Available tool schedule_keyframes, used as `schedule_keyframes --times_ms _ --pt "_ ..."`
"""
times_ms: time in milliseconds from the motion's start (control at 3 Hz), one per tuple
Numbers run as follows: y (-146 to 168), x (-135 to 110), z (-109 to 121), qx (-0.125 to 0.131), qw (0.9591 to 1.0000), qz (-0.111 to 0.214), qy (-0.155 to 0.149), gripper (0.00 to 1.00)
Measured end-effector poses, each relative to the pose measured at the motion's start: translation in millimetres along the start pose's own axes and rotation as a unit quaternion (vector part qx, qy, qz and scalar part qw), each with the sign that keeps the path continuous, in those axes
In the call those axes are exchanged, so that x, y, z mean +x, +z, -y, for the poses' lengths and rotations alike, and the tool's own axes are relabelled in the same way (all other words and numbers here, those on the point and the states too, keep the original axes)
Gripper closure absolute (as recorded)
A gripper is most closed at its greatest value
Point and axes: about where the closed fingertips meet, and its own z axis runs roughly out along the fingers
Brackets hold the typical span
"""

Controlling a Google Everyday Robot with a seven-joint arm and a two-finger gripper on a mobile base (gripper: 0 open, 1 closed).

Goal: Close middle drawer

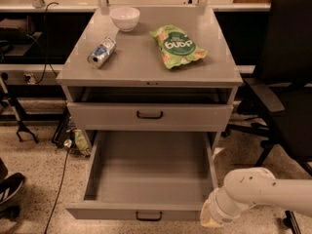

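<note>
The grey cabinet has its middle drawer pulled far out, showing an empty deep grey box. The drawer's flat front with a small dark pull handle is at the bottom of the view. The uppermost drawer above it stands slightly out. The lowest drawer is hidden under the open one. My white arm comes in from the lower right. My gripper is at the end of the arm, right beside the front right corner of the middle drawer.
On the cabinet top lie a white bowl, a tipped can and a green snack bag. A black office chair stands to the right. Cables and a shoe are on the floor at left.
</note>
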Motion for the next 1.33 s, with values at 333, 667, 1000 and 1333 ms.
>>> schedule_keyframes --times_ms 333,667,1000,1333 --pt "33.3 2.6 -3.6 -0.018 0.9997 0.007 0.012 1.00" --pt "67.1 -7.1 4.1 -0.024 0.9989 0.029 0.027 1.00" --pt "74.3 -10.8 16.1 -0.025 0.9992 0.027 0.015 1.00" --pt "74.8 -12.6 21.9 -0.022 0.9993 0.027 0.009 1.00"
